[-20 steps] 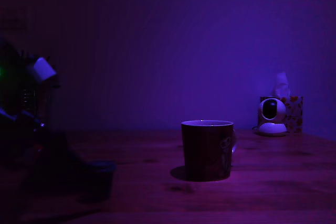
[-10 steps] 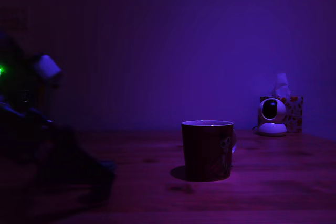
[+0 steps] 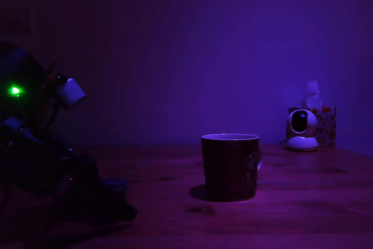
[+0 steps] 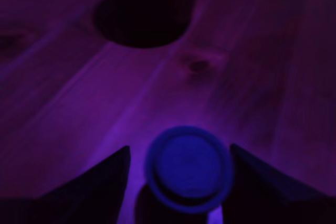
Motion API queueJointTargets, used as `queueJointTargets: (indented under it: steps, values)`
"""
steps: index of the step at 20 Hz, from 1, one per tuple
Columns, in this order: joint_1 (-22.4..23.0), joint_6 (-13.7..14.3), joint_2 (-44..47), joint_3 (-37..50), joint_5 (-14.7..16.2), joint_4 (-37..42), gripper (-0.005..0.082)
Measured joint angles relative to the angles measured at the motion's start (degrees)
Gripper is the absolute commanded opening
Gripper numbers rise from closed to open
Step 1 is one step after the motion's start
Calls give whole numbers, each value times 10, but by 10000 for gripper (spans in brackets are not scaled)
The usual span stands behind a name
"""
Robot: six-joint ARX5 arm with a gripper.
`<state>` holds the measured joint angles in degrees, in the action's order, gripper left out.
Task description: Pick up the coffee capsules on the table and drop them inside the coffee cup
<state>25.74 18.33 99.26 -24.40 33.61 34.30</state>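
The coffee capsule [image 4: 189,167] stands on the wooden table [image 4: 252,77], its bluish round top facing the wrist camera. My gripper [image 4: 179,149] is open, with one dark finger on each side of the capsule and narrow gaps showing. In the exterior view the gripper [image 3: 116,201] is low at the left, and the capsule [image 3: 116,184] is only dimly visible there. The dark coffee cup [image 3: 229,166] with its pale rim stands upright near the middle, to the exterior view's right of the gripper. Its base and shadow [image 4: 147,9] appear ahead in the wrist view.
A white round camera gadget [image 3: 302,129] and a patterned tissue box [image 3: 326,125] stand at the back right of the table [image 3: 303,196]. A green light [image 3: 14,91] glows on the arm. The room is very dark and purple-lit.
The arm has moved towards the exterior view's right and come down, so the gripper now stands around the capsule. The cup has not moved.
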Motion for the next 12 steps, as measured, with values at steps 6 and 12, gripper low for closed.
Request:
queueJointTargets:
  steps: [6, 12]
  values:
    - [0, 0, 0, -9, -12, -17, 338]
    - [0, 0, -6, -19, -11, -51, 267]
